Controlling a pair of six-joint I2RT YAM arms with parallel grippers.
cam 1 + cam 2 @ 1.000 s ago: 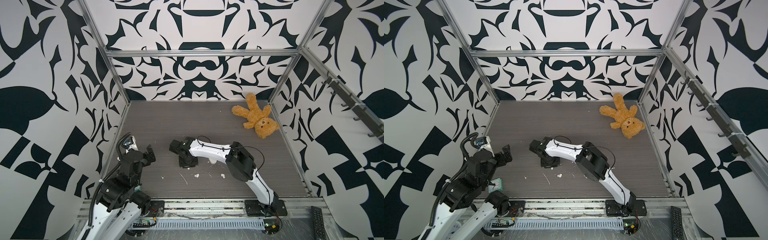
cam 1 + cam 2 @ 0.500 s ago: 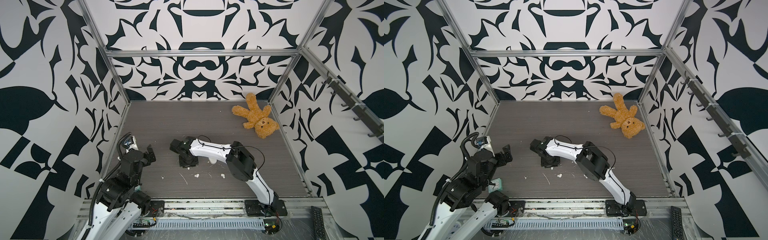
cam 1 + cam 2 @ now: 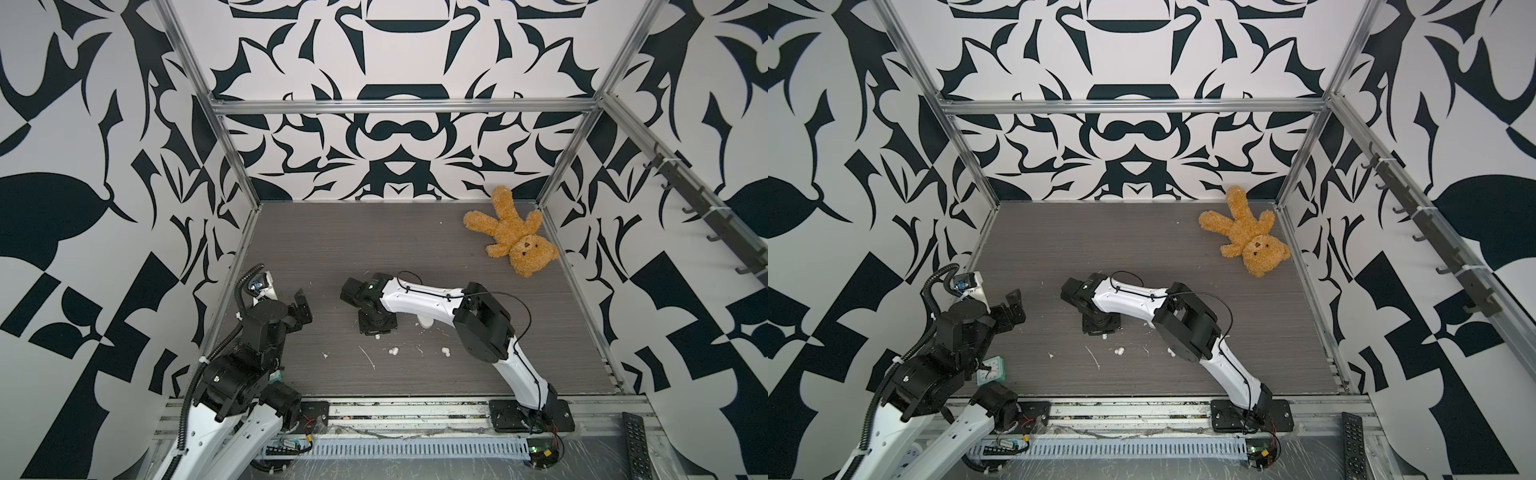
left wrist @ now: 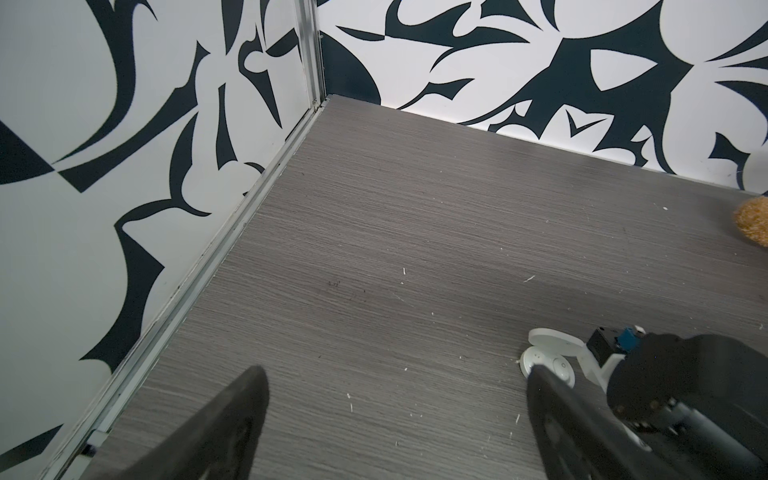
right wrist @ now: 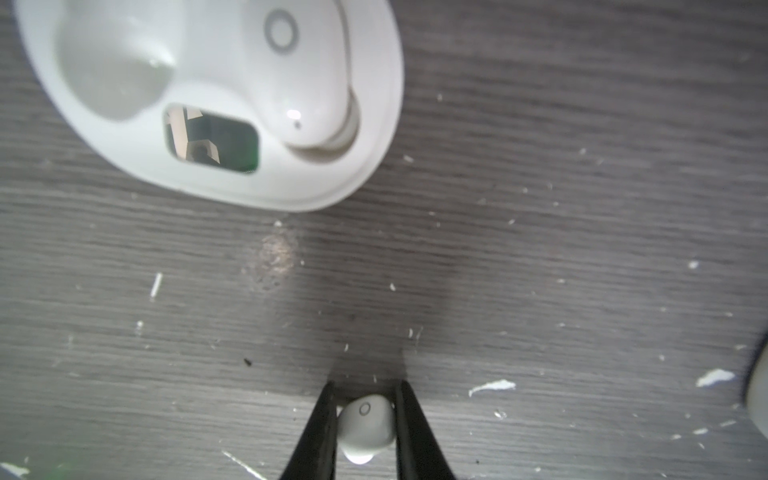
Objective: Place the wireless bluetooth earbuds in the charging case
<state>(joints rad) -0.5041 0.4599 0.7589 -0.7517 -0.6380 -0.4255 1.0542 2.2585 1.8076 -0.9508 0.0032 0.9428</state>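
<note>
In both top views the left gripper (image 3: pixel 302 309) (image 3: pixel 1015 309) hangs near the left wall, fingers (image 3: pixel 300 297) wide with nothing between them. The right gripper (image 3: pixel 376 331) (image 3: pixel 1102 330) points straight down at the middle of the surface (image 3: pixel 332 249), its fingers hidden from here under its own body. Two loose buds (image 3: pixel 393 351) (image 3: pixel 446 352) lie apart from each other toward the front, among white flecks; a half-hidden case (image 3: pixel 424 323) peeks from under the right arm's white link; a teddy bear (image 3: pixel 511 237) sprawls in the far right corner; a remote (image 3: pixel 636 440) sits by the front rail; in a top view a teal clock (image 3: pixel 992 370) shows under the left arm.

From the left wrist, the two dark fingers (image 4: pixel 232 415) stand far apart over bare surface; past them an open case (image 4: pixel 534 357) rests with its lid raised, just beside the right arm's black wrist; a bit of the bear shows at the edge.

From the right wrist, the fingers (image 5: pixel 320 428) are narrow, pressed on either side of the gripped bud (image 5: pixel 365 424); it is down at the surface, though whether it touches I cannot tell. The open case (image 5: pixel 365 174) lies near but apart; one socket is filled by a seated bud (image 5: pixel 307 83), the other socket is empty.
</note>
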